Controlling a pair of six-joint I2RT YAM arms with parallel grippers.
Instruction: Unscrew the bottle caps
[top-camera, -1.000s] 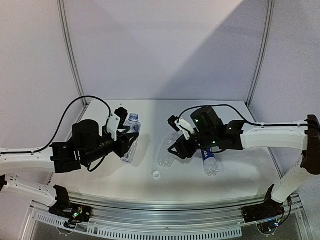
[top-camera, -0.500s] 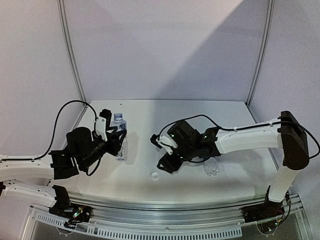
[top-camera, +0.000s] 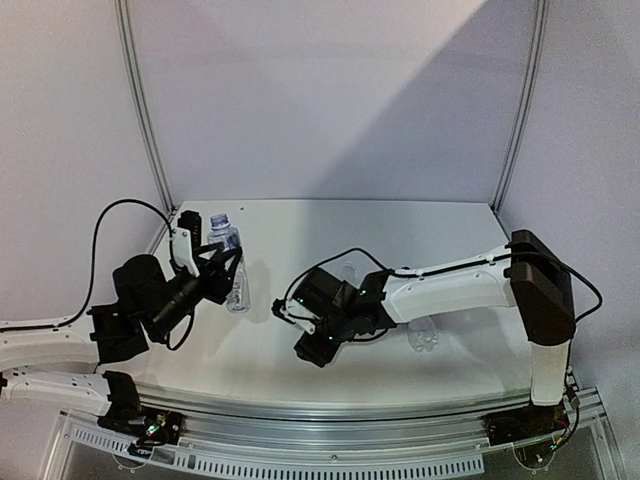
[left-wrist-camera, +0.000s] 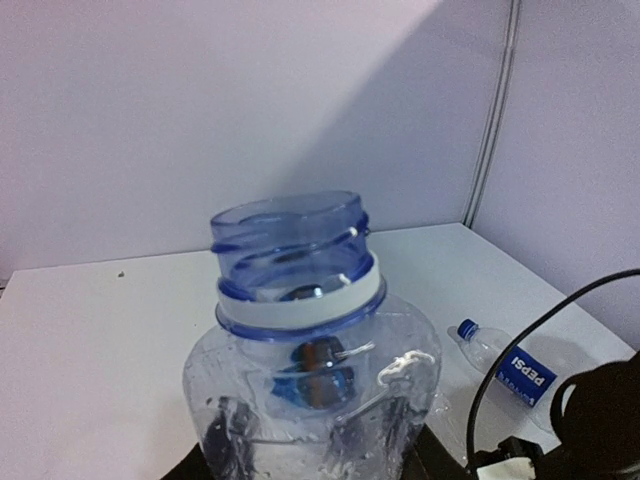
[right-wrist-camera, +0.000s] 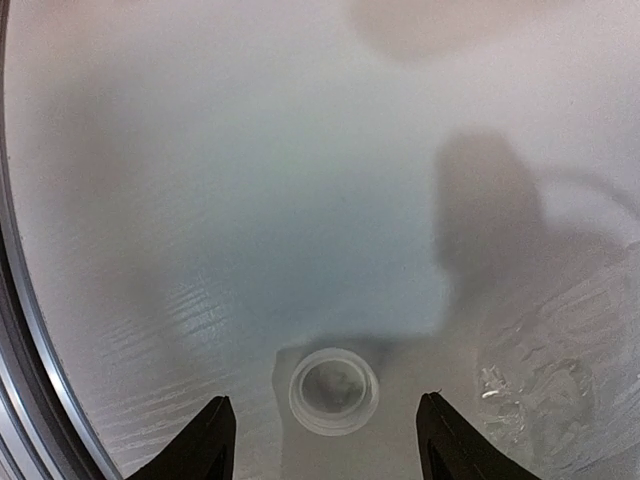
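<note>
My left gripper (top-camera: 222, 280) is shut on a clear dented bottle (top-camera: 230, 262), held nearly upright above the table's left side. In the left wrist view this bottle (left-wrist-camera: 310, 385) fills the lower middle of the frame, and its blue-tinted mouth (left-wrist-camera: 290, 225) is open, with a white ring below the thread and no cap. My right gripper (top-camera: 308, 350) hangs low over the table's front middle and hides the cap there. In the right wrist view a white cap (right-wrist-camera: 334, 391) lies open side up on the table. The right gripper (right-wrist-camera: 325, 405) stands open astride it, both fingertips (right-wrist-camera: 215, 432) clear of it.
A bottle with a blue label (left-wrist-camera: 520, 370) and a blue cap (left-wrist-camera: 467, 327) lies on the table to the right, partly behind my right arm in the top view (top-camera: 425, 340). The table's metal front rail (right-wrist-camera: 12, 330) runs close on the left of the right wrist view.
The left arm has drawn back to the left with its bottle, turning it more upright. The right arm has swung left and down over the white cap, which it now hides from above.
</note>
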